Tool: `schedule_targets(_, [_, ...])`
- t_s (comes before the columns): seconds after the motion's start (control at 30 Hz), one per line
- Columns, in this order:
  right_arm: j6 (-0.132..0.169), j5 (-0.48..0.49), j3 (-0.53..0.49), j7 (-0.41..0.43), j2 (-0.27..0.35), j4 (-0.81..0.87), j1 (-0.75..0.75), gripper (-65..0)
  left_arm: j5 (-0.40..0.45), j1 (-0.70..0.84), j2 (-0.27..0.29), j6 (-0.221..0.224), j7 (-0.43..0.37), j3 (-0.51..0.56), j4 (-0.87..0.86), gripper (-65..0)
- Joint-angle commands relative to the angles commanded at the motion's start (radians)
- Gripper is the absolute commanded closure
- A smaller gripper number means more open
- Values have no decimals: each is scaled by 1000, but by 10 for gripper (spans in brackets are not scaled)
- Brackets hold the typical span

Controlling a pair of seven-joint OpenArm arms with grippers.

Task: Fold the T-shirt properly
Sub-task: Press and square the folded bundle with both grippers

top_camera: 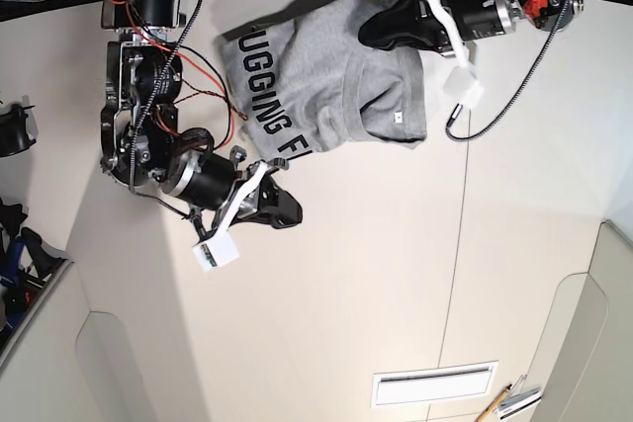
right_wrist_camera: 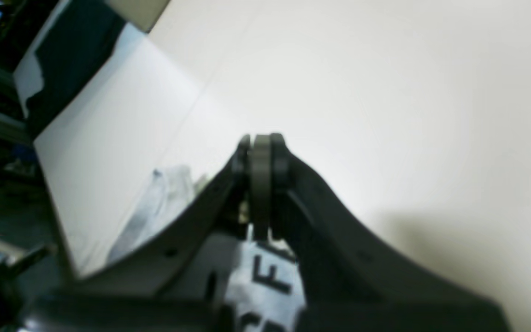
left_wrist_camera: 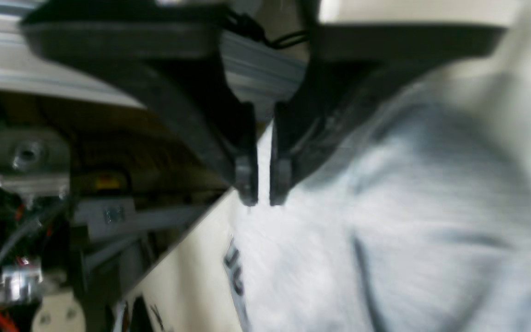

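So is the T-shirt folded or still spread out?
Partly folded and rumpled: the T-shirt lies bunched, one grey layer lapped over the lettered side, edges uneven.

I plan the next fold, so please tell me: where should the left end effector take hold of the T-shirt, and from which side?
Probably the T-shirt edge near the left end effector, approached from the bare table side. The cloth lies rumpled there, so one fingertip could slide under its border.
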Motion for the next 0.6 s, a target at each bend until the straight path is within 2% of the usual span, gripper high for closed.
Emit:
schedule_targets(0.17, [0,-34,-66,53,0,-85,2,0,212,9,0,0,-117,201,-16,0])
schedule_targets(0.23, [0,-79,-106,79,0,-156,5,0,300,8,0,0,-164,255,-33,0])
schedule_targets(0.27, [0,-97,-126,85,0,-194,9,0,330,5,0,0,-184,267,-42,0])
schedule_targets(0.37, [1,-101,-166,85,3,-282,19,0,345,-14,0,0,-196,264,-77,0])
schedule_targets(0.5, [1,-100,-168,77,12,-286,18,0,465,-78,-1,0,-196,254,-179,0])
schedule_targets(0.6, [1,-69,-168,29,44,-286,18,0,451,-128,0,0,-197,209,-234,0])
